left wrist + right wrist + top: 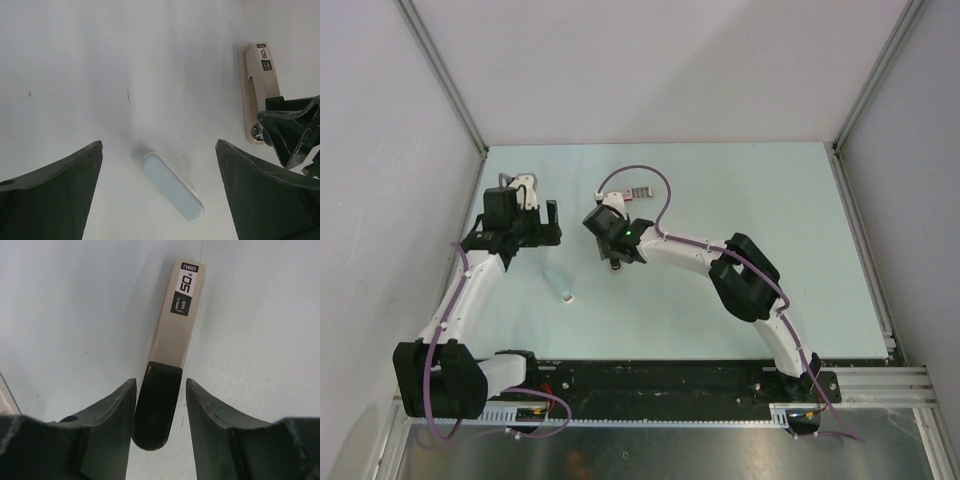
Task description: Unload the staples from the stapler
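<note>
— Where is the stapler [180, 335]?
— Flat on the desk [75, 300], its black end between the fingers of the right end effector [160, 382]. They do not pinch it yet.
— The left end effector [159, 145]?
— Released, over a pale blue oblong thing [172, 186].

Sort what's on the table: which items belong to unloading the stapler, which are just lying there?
Job: stapler, its dark end between the fingers of the right pincer.
Lying about: pale blue oblong below the open left pincer; small pink-and-grey piece farther back, too small to identify.
</note>
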`<state>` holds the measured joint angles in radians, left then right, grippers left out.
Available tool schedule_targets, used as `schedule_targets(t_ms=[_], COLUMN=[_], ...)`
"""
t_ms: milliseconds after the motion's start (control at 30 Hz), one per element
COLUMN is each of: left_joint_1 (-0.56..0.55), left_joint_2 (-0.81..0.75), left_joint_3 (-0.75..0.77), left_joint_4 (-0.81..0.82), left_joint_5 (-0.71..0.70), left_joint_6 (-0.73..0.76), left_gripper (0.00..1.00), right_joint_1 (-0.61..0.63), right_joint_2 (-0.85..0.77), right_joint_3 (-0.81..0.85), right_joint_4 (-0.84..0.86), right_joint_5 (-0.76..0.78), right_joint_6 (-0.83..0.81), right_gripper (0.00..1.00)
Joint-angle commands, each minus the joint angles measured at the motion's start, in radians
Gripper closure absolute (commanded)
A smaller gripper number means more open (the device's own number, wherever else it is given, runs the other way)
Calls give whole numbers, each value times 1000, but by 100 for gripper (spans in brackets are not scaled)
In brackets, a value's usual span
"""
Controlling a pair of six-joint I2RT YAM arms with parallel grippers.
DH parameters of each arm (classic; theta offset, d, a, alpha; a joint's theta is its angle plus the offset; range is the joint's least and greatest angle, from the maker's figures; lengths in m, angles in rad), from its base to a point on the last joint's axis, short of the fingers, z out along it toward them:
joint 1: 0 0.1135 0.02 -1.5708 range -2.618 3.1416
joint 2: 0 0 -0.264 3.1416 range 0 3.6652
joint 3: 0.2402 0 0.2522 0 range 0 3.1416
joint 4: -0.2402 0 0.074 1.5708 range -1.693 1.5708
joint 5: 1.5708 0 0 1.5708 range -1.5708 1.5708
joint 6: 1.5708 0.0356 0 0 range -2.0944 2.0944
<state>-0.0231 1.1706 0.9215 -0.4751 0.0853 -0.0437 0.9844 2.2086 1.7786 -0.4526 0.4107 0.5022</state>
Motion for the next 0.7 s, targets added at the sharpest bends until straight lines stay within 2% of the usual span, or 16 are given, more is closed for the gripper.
schedule_targets(t_ms=[0, 100, 167, 333, 500, 567, 667], left_joint_1=[6, 6, 6, 6, -15, -34, -56], left_joint_2=[-12, -14, -12, 13, 44, 46, 43], left_joint_3=[-4, -12, -21, -35, -46, -50, -58], left_joint_4=[15, 15, 15, 17, 17, 19, 18], left_joint_5=[12, 10, 21, 58, 165, 226, 345], left_joint_6=[35, 32, 32, 29, 55, 92, 142], left_gripper=[1, 1, 1, 6, 9, 3, 1], right_joint_1=[3, 7, 10, 6, 6, 13, 22], right_joint_2=[10, -5, -32, -139, -232, -268, -313], right_joint_3=[13, 4, -16, -116, -231, -275, -323], right_joint_4=[-5, 17, 51, 179, 290, 341, 420], right_joint_5=[-1, 2, 13, 24, 41, 48, 41], right_joint_6=[27, 28, 29, 77, 174, 212, 268], right_gripper=[53, 64, 76, 97, 100, 100, 100])
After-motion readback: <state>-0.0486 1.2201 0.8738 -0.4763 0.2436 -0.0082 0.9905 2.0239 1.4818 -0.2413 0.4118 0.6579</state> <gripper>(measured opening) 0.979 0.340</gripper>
